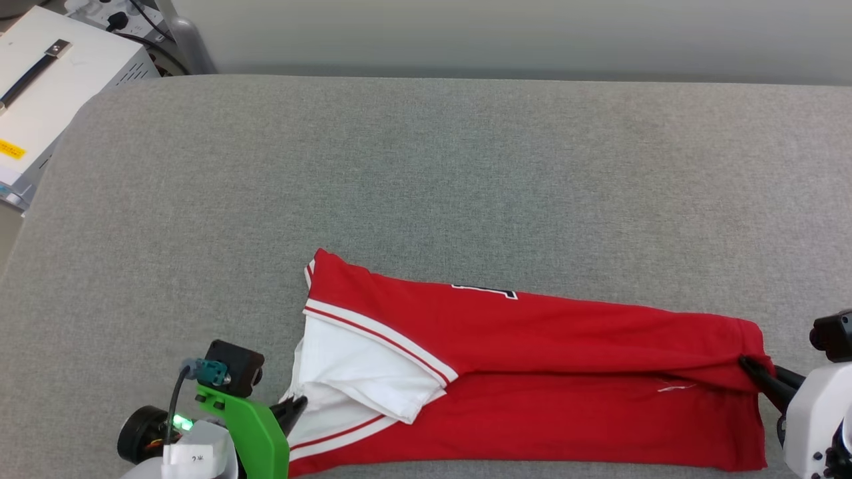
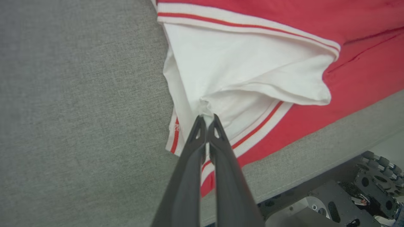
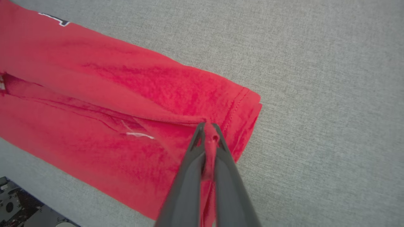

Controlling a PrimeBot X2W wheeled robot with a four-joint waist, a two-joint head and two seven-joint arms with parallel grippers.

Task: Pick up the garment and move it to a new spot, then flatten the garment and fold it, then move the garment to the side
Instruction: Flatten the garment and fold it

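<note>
Between the claws, the dark print (image 1: 484, 291) wraps over the far fold; only an illegible sliver shows; just right of the left gripper (image 2: 206, 118), a corner of the garment (image 1: 566, 346) is cut by the head view's bottom edge; cloth inside the right gripper (image 3: 208, 126) is hidden by its closed fingers; the white label (image 1: 190, 458) behind the left claw is unreadable.

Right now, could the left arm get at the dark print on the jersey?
Probably not yet. The left hand is shut on the white sleeve of the jersey, so it is occupied. The print lies at the far folded edge with nothing over it; after letting go, the way looks free.
</note>
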